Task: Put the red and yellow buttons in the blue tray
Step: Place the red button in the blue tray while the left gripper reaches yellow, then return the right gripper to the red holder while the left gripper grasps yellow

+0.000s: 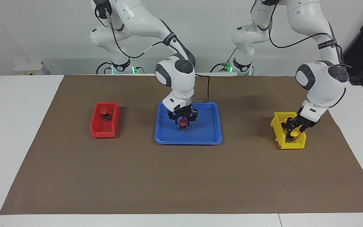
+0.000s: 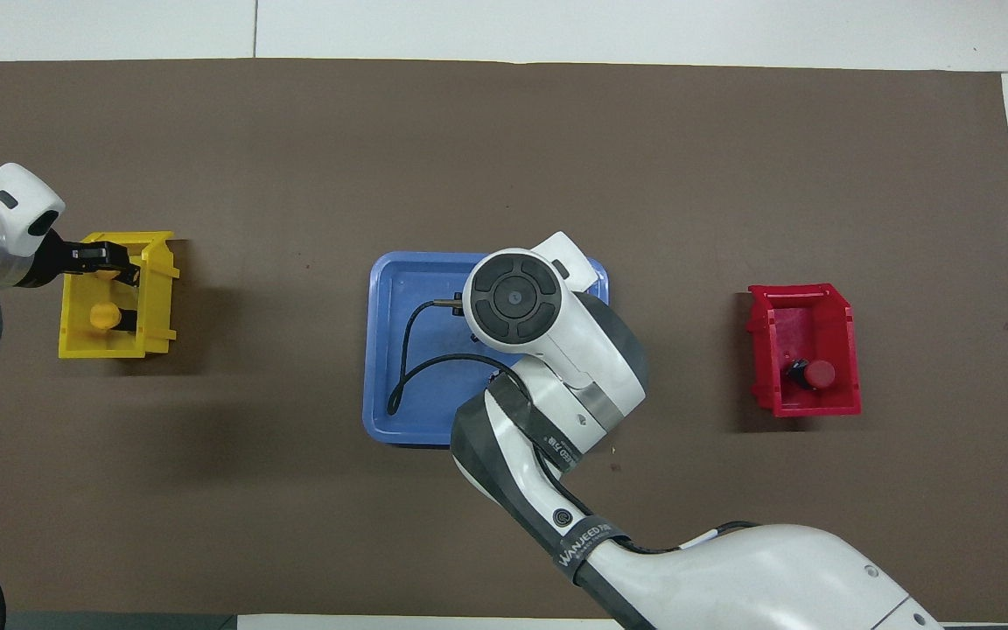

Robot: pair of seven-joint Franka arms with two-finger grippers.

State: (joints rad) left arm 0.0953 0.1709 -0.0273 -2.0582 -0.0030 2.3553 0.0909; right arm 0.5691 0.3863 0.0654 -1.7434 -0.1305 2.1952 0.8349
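In the facing view a red button (image 1: pixel 183 122) stands upright on the floor of the blue tray (image 1: pixel 206 134). My right gripper (image 1: pixel 183 120) is low over it, open, with one finger on each side of the cap. Seen from overhead, the right arm's wrist covers that button and much of the blue tray (image 2: pixel 390 289). A second red button (image 1: pixel 103 110) lies in the red bin (image 1: pixel 103 130). My left gripper (image 1: pixel 294 128) is down inside the yellow bin (image 1: pixel 290 145), at the yellow button (image 1: pixel 292 134) farther from the robots. The other yellow button (image 2: pixel 101 315) sits beside it, uncovered.
A brown mat (image 1: pixel 181 176) covers the table top. The red bin (image 2: pixel 806 306) is toward the right arm's end and the yellow bin (image 2: pixel 75 337) toward the left arm's end, with the tray between them. The right arm's cable (image 2: pixel 408 385) loops over the tray.
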